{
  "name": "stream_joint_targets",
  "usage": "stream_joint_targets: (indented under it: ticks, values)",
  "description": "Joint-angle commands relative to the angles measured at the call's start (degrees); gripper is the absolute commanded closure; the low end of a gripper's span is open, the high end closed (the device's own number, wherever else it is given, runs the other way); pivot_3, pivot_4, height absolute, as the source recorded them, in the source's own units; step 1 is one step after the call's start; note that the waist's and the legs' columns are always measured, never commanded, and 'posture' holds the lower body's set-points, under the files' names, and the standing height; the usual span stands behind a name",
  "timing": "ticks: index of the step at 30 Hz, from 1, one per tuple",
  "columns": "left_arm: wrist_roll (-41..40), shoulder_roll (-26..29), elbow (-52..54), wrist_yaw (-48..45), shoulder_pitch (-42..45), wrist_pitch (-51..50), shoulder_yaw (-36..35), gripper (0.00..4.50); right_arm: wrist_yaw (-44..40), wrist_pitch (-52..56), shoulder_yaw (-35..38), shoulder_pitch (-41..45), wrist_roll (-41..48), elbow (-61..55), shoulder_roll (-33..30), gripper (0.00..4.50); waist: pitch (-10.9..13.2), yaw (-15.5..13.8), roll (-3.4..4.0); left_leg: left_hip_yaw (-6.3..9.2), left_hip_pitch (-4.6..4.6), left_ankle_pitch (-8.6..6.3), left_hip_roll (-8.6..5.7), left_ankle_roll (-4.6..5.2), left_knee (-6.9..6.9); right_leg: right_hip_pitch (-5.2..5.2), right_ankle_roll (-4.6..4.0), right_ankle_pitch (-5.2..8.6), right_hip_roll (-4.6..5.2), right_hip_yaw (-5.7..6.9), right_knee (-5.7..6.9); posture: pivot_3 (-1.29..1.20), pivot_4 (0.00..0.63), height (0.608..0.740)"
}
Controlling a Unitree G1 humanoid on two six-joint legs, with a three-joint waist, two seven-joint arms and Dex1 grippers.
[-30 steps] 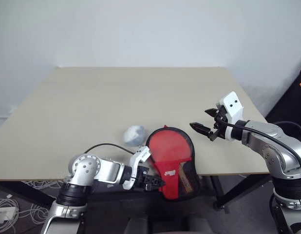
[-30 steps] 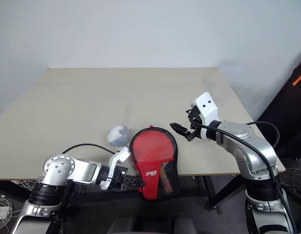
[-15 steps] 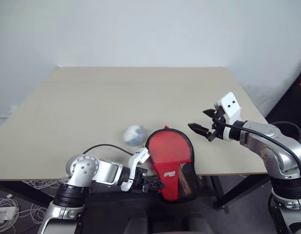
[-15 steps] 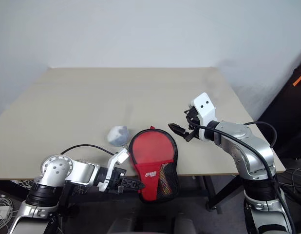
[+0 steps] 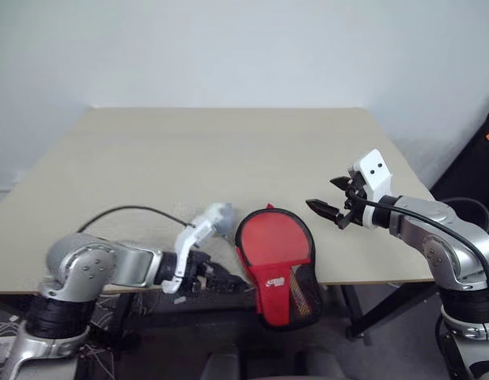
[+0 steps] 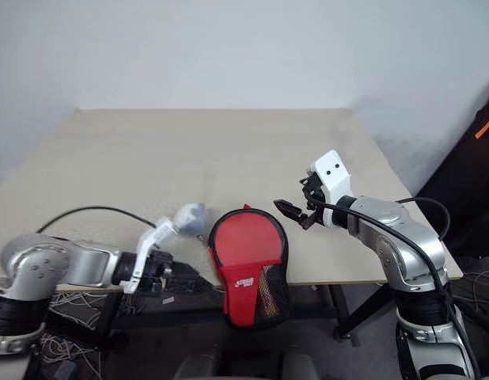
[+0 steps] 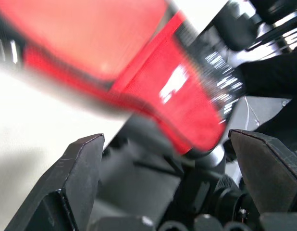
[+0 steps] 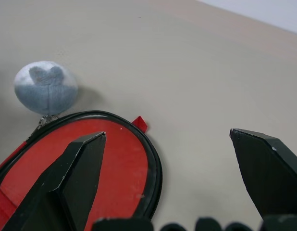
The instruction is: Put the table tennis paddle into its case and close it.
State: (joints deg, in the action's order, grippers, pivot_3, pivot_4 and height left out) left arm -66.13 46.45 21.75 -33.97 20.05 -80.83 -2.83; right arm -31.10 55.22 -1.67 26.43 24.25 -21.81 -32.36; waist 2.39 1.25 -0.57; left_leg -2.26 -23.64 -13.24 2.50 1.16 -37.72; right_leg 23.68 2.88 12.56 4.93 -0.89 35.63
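From the left eye, the case (image 5: 277,265) lies at the table's (image 5: 229,158) near edge, its round red end on the tabletop and its narrow mesh end hanging over the edge toward 6 o'clock. A small whitish-grey lump (image 5: 221,218) sits on the table just beside the case, at its 10 o'clock. The left gripper (image 5: 221,279) is at the case's 9 o'clock, at the table edge, its black fingers pointing toward the case and apart from it, holding nothing. The right gripper (image 5: 327,210) hovers over the table at the case's 2 o'clock, near but not touching, fingers spread wide and empty. The paddle itself cannot be made out; whether it is inside the case cannot be told. From the right eye the layout is the same: case (image 6: 248,265) half off the edge, lump (image 6: 191,219) at its 10 o'clock, left gripper (image 6: 177,279) at its 9 o'clock, right gripper (image 6: 296,211) at its 2 o'clock. In the left wrist view, two black fingers (image 7: 76,178) stand wide apart with nothing between them, and the blurred red case (image 7: 139,67) lies beyond them. In the right wrist view, the fingers (image 8: 76,178) are also wide and empty; beyond them lie the case's zipped round end (image 8: 91,154) and the lump (image 8: 45,86) touching its rim.
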Motion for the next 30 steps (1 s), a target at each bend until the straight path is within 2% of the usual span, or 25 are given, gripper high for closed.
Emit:
stream_joint_targets:
  ticks: [1,4,5,6,10,18,25,30]
  values:
    - [4.9,1.53,-0.26,-7.71,3.97,11.89,-3.54,0.02,-0.22,-1.7,0.55,1.95,-0.07,0.13,0.22,0.0,0.02,0.04,-0.02,-0.01,0.0,0.0,0.0,0.0,0.0,0.0,0.0,0.0,0.0,0.0,0.0,0.0,0.0,0.74]
    - [12.97,1.2,-7.05,-10.2,6.96,23.08,-4.19,0.02,0.01,-2.3,-0.13,2.89,-0.26,1.45,1.37,0.0,0.03,0.07,0.0,-0.02,0.0,0.0,0.0,0.0,0.01,-0.02,-0.02,-0.01,-0.02,0.0,0.01,0.0,0.0,0.74]
    - [16.35,1.07,-9.33,-10.51,7.18,27.04,-3.81,0.0,0.49,-1.78,0.01,3.44,0.03,2.41,2.37,0.29,0.03,0.16,0.02,-0.03,0.0,0.01,0.01,0.01,0.02,-0.05,-0.02,-0.01,-0.04,0.0,0.02,0.0,0.0,0.74]
    - [19.15,0.95,-11.09,-10.8,7.18,30.31,-3.47,0.0,0.89,-1.47,0.03,3.92,0.08,3.24,3.13,0.38,0.03,0.33,0.04,-0.04,0.01,0.01,0.01,0.01,0.03,-0.07,-0.02,-0.02,-0.05,-0.02,0.02,0.0,0.0,0.74]
    - [27.28,-1.57,-16.33,-10.44,5.32,41.34,-3.57,0.0,1.94,-1.26,-0.38,5.32,-0.02,5.2,5.87,1.63,0.06,0.62,0.05,-0.05,0.0,0.16,0.01,0.25,0.1,-0.07,-0.01,-0.02,-0.09,-0.06,0.02,0.0,0.0,0.74]
    - [32.87,-9.67,-21.94,-7.86,-0.1,47.96,-3.99,0.0,6.14,-1.96,-3.63,6.04,-2.41,9.08,12.36,4.49,0.08,0.63,-0.01,-0.07,-0.05,0.16,0.05,0.26,0.05,-0.06,0.0,-0.04,-0.08,-0.04,0.07,0.0,0.0,0.74]
    - [35.57,-15.02,-28.02,-5.55,-0.21,51.49,-5.29,0.0,7.48,-3.15,-7.73,4.9,-4.85,10.99,16.26,4.49,0.08,0.63,-0.01,-0.05,-0.06,0.16,0.05,0.27,0.02,-0.06,0.05,-0.15,-0.08,-0.04,0.09,0.0,0.0,0.74]
    - [36.16,-16.38,-29.41,-5.39,-0.33,52.2,-5.76,0.0,6.68,-4.06,-10.31,4.22,-6.36,12.37,16.46,4.49,0.07,0.67,-0.03,-0.04,-0.05,0.16,0.05,0.27,0.0,-0.08,0.07,-0.17,-0.09,-0.02,0.09,0.0,0.0,0.74]
